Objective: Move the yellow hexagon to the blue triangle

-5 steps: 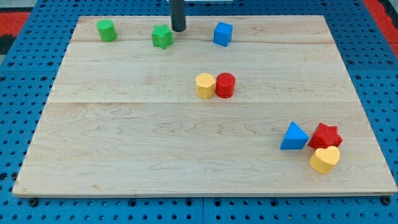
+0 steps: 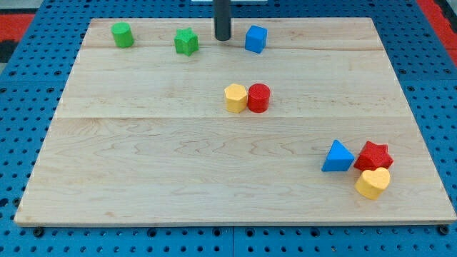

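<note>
The yellow hexagon [image 2: 235,98] lies near the board's middle, touching the red cylinder [image 2: 258,98] on its right. The blue triangle [image 2: 337,156] lies at the lower right, next to the red star [image 2: 374,155] and the yellow heart [image 2: 373,183]. My tip [image 2: 223,38] stands near the view's top, between the green star [image 2: 186,41] and the blue cube [image 2: 255,38], well above the yellow hexagon and touching no block.
A green cylinder [image 2: 122,34] sits at the top left. The wooden board [image 2: 143,164] rests on a blue pegboard surface, with edges on all sides.
My tip has moved to the right, from beside the green star to midway between it and the blue cube. No block has moved.
</note>
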Available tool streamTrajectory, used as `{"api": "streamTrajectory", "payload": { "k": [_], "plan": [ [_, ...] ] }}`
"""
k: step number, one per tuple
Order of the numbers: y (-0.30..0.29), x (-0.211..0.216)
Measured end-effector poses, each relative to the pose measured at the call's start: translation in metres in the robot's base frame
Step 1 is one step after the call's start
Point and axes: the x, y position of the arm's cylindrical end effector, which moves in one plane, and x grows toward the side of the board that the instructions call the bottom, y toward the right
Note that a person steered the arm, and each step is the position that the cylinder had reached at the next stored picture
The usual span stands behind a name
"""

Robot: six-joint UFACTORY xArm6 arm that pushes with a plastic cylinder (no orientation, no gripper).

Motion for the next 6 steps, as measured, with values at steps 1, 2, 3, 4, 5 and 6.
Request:
{"api": "streamTrajectory", "payload": {
  "k": [1, 2, 3, 4, 5, 6],
  "plan": [
    [0.004, 0.025],
    [0.004, 0.043],
    [0.004, 0.049],
    [0.004, 0.064],
    [0.004, 0.115],
    [0.004, 0.184]
  ]
}}
